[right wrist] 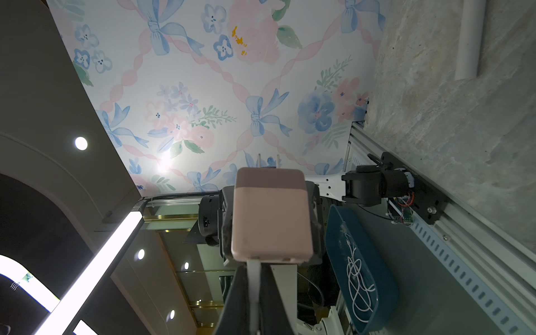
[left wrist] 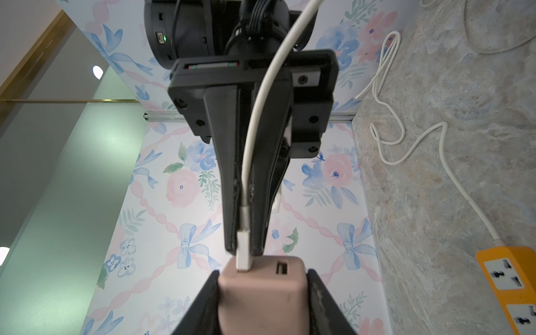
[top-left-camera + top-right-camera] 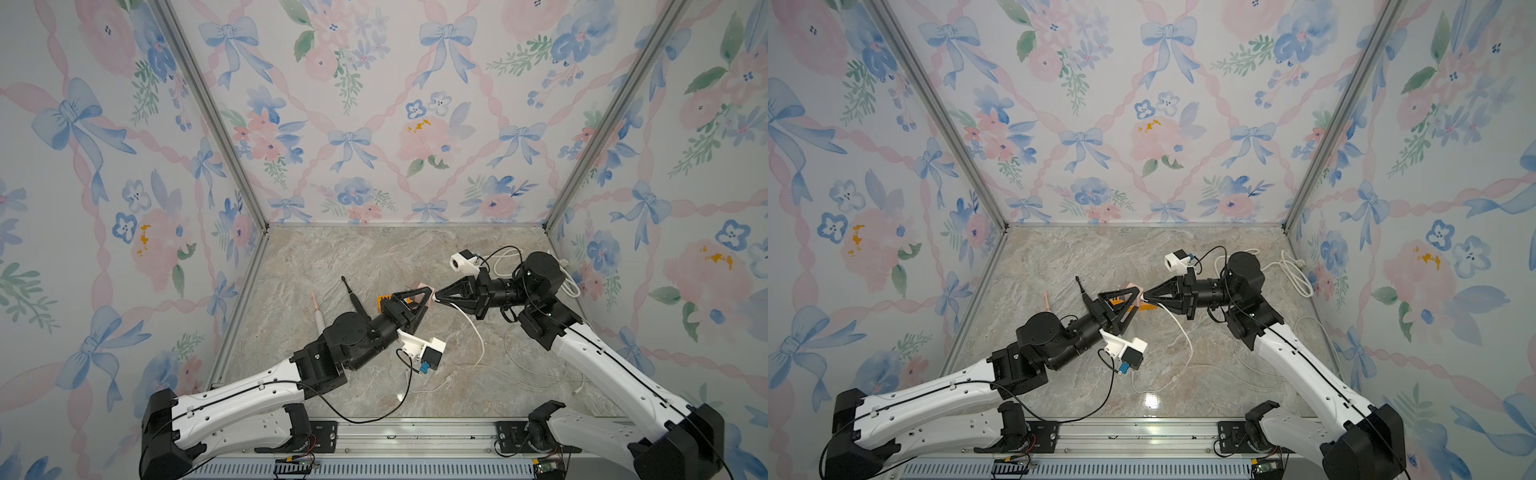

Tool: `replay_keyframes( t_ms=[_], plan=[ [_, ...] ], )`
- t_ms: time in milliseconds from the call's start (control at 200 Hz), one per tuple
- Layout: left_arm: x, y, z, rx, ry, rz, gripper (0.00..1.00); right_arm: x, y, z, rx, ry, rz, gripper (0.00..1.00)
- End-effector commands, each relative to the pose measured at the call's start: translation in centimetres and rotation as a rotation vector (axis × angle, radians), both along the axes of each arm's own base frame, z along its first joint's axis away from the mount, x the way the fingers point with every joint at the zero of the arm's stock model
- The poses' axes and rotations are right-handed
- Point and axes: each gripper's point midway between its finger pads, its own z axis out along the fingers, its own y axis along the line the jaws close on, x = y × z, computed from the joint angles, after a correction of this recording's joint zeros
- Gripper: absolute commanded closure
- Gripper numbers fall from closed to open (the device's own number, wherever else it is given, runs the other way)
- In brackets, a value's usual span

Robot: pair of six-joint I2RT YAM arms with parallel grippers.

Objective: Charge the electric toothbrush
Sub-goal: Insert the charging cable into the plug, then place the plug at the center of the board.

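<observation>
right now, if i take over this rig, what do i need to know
Grippers: left gripper shut on the pink USB adapter, in the air near the orange power strip; right gripper shut on the white USB plug, which sits in one adapter port.
The black toothbrush and pink toothbrush lie on the marble table.
Done: cable into adapter.
Left: adapter into strip, cable to a toothbrush.

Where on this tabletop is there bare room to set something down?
Bare marble runs along the back wall, behind the black toothbrush and pink toothbrush. The middle is crowded: left gripper holding the adapter near the orange power strip, right gripper on its USB plug. White cables litter the right and front.
</observation>
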Motion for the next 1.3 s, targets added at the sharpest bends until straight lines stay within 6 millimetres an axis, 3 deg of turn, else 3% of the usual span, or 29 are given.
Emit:
replay_keyframes(
  t_ms=[0,140,195,235,285,335,385,455,580,670,820,1010,1190,1295],
  plan=[
    [-7.2,-4.8,-0.7,0.025,0.008,-0.399,1.0,2.8,-0.9,-3.4,-0.235,-0.122,-0.2,0.87],
    [-5.0,-4.0,-1.4,0.003,0.076,-0.328,1.0,2.8,-4.3,-3.8,-0.294,-0.207,-0.276,0.83],
    [-4.1,-3.6,-1.8,-0.009,0.108,-0.293,1.0,2.9,-5.7,-3.7,-0.288,-0.226,-0.321,0.78],
    [-3.5,-3.2,-2.1,-0.021,0.136,-0.266,1.0,3.1,-6.8,-3.4,-0.282,-0.253,-0.355,0.68],
    [-2.6,-2.7,-2.6,-0.039,0.185,-0.23,1.0,2.9,-8.0,-2.8,-0.278,-0.299,-0.394,0.44],
    [-1.6,-2.2,-3.1,-0.066,0.25,-0.186,1.0,2.7,-9.1,-2.1,-0.282,-0.35,-0.434,0.26],
    [-0.7,-1.7,-4.1,-0.081,0.325,-0.139,1.0,2.6,-10.4,-1.6,-0.298,-0.405,-0.48,0.2],
    [0.3,-1.4,-5.8,-0.104,0.441,-0.085,1.0,3.4,-12.7,-1.8,-0.366,-0.452,-0.581,0.18],
    [2.8,-2.1,-9.3,-0.206,0.714,0.059,1.0,5.4,-17.4,-4.3,-0.592,-0.422,-0.775,0.19],
    [5.3,-2.7,-11.8,-0.273,0.873,0.231,1.0,6.1,-18.3,-5.1,-0.653,-0.397,-0.786,0.2],
    [7.6,-4.3,-15.3,-0.355,1.09,0.367,1.0,6.3,-19.3,-5.2,-0.731,-0.398,-0.795,0.2],
    [7.3,-6.9,-21.7,-0.3,1.316,0.428,1.0,6.0,-23.3,-5.7,-0.896,-0.358,-0.937,0.19],
    [7.8,-5.5,-28.3,-0.234,1.34,0.599,1.0,5.8,-26.2,-6.3,-0.953,-0.277,-1.051,0.19],
    [7.5,-5.3,-30.4,-0.208,1.371,0.633,1.0,6.0,-27.4,-7.5,-0.984,-0.199,-1.088,0.19]
  ],
)
